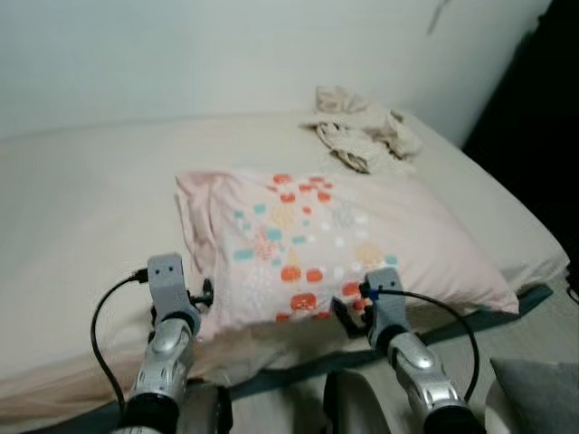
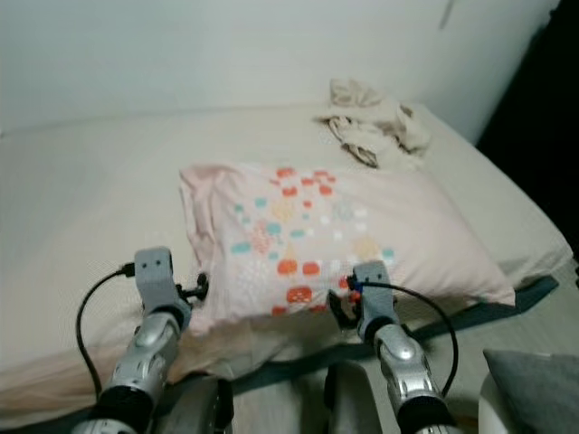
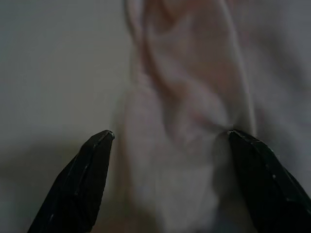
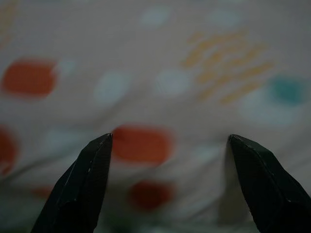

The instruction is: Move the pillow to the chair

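Left hand (image 3: pixel 167 145): fingers spread wide, straddling the bunched pink edge of the pillow's near left corner, nothing pinched.
Pillow (image 1: pixel 335 244): lay flat on the bed (image 1: pixel 81 208), near its front edge, pale pink with orange and teal patches.
Handling: looked soft, light and floppy; likely to sag if lifted by one corner, so a two-sided hold along the near edge seemed best.
Right hand (image 4: pixel 167 145): fingers wide apart, up against the patterned near face, holding nothing.
Crumpled cloth (image 1: pixel 362 131): beyond the pillow.
Writing: none readable.

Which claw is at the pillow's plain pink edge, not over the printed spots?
The left claw, open around the pillow's plain side edge; the right claw faces the orange and teal spots.
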Available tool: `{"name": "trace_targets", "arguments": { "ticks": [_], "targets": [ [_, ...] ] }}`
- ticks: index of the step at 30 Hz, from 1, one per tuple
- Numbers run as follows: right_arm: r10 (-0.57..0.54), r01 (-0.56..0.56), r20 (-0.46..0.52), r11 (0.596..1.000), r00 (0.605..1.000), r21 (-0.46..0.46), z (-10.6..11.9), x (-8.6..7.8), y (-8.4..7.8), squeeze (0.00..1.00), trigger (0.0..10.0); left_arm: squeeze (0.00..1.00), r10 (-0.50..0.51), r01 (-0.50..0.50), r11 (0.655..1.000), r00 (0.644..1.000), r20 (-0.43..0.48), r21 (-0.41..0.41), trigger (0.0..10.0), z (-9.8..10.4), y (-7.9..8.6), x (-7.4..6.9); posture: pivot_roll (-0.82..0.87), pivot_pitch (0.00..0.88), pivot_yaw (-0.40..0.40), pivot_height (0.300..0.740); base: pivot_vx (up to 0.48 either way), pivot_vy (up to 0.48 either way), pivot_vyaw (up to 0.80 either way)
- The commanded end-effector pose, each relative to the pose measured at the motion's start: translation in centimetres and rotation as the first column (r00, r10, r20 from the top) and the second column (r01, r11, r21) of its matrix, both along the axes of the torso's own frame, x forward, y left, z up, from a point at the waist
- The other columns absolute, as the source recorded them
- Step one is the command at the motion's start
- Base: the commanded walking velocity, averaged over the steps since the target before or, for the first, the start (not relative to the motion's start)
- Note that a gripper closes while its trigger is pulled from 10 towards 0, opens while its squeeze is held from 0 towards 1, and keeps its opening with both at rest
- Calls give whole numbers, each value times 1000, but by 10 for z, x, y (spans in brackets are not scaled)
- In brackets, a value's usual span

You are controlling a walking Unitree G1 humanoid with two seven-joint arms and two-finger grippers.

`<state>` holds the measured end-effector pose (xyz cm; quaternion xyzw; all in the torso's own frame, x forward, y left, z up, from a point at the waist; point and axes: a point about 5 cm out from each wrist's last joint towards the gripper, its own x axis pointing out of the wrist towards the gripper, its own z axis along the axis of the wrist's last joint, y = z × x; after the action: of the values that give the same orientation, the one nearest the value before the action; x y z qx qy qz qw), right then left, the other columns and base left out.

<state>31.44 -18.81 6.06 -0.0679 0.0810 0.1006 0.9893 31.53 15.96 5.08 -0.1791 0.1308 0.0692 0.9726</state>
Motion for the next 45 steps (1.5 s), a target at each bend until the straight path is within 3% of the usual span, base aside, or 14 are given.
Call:
{"name": "trace_targets", "arguments": {
  "ticks": [1,5,7,12,16,19,20,22,23,26,31,35,37,45],
  "targets": [
    [-9,8,34,1000,999,19,8,4,-2,0,10000,0,-15,16,998,1000,22,-58,10000,7,-3,5,-71,121,-35,591,0,0,0],
    [-20,20,38,1000,999,6,15,10,-13,0,10000,0,-87,90,961,996,21,-263,10000,12,-8,16,-64,131,-34,577,0,0,0],
    [-23,23,37,1000,999,0,16,10,-15,0,10000,0,-104,106,950,994,21,-292,10000,13,-8,19,-63,133,-34,577,0,0,0],
    [-43,43,38,999,998,6,20,14,-22,0,10000,0,-175,185,827,982,70,-530,10000,20,-9,29,-63,143,-26,577,0,0,0],
    [-47,47,38,999,998,0,21,15,-24,0,10000,0,-303,313,798,947,105,-515,10000,21,-18,29,-67,147,-24,577,0,0,0],
    [-46,46,34,999,998,-7,21,15,-26,0,10000,0,-477,468,777,874,92,-421,10000,17,-38,23,-69,147,-26,577,0,0,0],
    [-45,45,30,999,999,-8,21,14,-27,0,10000,0,-555,538,741,828,85,-402,8745,15,-51,19,-69,148,-26,577,0,0,0],
    [-45,45,30,999,999,-8,21,14,-27,0,10000,0,-555,538,741,828,85,-402,8745,15,-51,19,-69,148,-26,577,0,0,0],
    [-43,43,26,999,999,-9,20,15,-27,0,10000,0,-616,592,694,783,88,-410,0,12,-63,14,-71,147,-28,577,0,0,0],
    [-42,42,23,999,999,-10,20,15,-27,0,10000,0,-679,643,642,730,80,-417,0,9,-73,8,-72,147,-29,577,0,0,0],
    [-41,41,21,999,999,-12,19,15,-26,0,10000,0,-692,638,659,722,11,-400,0,3,-75,8,-71,148,-30,577,0,0,0],
    [-40,41,20,999,999,-13,19,15,-26,0,10000,0,-653,587,692,757,-16,-420,0,4,-68,13,-70,149,-30,577,0,0,0],
    [-43,43,22,999,999,-11,19,16,-26,0,10000,0,-581,524,738,814,-5,-426,0,13,-55,24,-70,151,-31,577,0,0,0],
    [-48,48,29,999,998,-1,21,17,-27,0,10000,0,-525,486,777,851,15,-400,0,26,-36,36,-62,150,-33,577,0,0,0]
  ]
}}
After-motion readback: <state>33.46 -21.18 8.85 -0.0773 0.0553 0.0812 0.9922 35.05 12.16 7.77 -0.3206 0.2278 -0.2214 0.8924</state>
